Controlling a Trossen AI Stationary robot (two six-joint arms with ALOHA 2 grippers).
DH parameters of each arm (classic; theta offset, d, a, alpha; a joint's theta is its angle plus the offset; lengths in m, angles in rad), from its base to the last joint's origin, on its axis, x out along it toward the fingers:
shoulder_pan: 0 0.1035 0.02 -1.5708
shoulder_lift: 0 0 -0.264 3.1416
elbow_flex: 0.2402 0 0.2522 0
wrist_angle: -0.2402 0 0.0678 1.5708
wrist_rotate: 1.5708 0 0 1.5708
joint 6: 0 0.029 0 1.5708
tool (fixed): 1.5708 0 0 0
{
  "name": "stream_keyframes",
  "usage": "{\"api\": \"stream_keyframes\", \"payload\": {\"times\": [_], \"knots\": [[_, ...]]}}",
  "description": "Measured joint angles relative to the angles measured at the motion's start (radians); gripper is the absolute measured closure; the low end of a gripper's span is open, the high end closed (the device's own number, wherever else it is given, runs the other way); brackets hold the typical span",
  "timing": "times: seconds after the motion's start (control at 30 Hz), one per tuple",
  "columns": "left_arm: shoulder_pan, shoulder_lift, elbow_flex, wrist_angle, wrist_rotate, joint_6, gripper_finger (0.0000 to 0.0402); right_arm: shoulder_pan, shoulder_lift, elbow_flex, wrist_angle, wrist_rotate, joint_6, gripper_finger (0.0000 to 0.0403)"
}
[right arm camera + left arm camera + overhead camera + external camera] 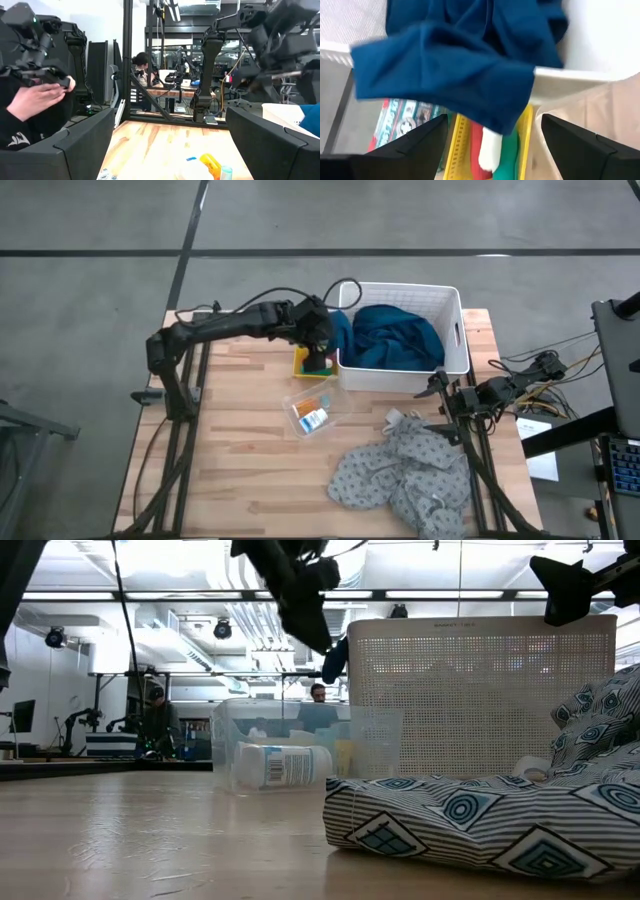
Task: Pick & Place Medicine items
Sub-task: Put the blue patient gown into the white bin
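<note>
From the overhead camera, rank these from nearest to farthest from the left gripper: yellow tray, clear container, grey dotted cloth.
1. Yellow tray: directly under the open left gripper, beside the white basket.
2. Clear container: mid-table, toward the front.
3. Grey dotted cloth: front right, below the waiting right gripper.

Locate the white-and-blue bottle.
In the high view, the white-and-blue bottle lies in the clear container at mid-table, just in front of the white basket.

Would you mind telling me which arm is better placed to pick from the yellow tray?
The left. Its open claw hovers right over the yellow tray of tubes beside the basket; the right claw waits open at the table's right edge.
</note>
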Motion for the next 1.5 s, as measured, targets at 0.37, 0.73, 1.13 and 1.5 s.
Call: {"api": "stream_keyframes", "payload": {"times": [0.37, 0.73, 1.13, 1.5], "knots": [[0.001, -0.004, -0.208, 0.254, -0.094, 0.078, 0.008, 0.0, 0.0, 0.0, 0.0, 0.0, 0.0, 0.0023], [-0.001, -0.004, -0.248, 0.325, -0.09, 0.085, 0.0081, 0.0, 0.0, 0.0, 0.0, 0.0, 0.0, 0.0023], [-0.002, -0.008, -0.248, 0.328, -0.059, 0.1, 0.0214, 0.0, 0.0, 0.0, 0.0, 0.0, 0.0, 0.0023], [-0.002, -0.009, -0.248, 0.347, -0.075, 0.1, 0.035, 0.0, 0.0, 0.0, 0.0, 0.0, 0.0, 0.0023]]}}
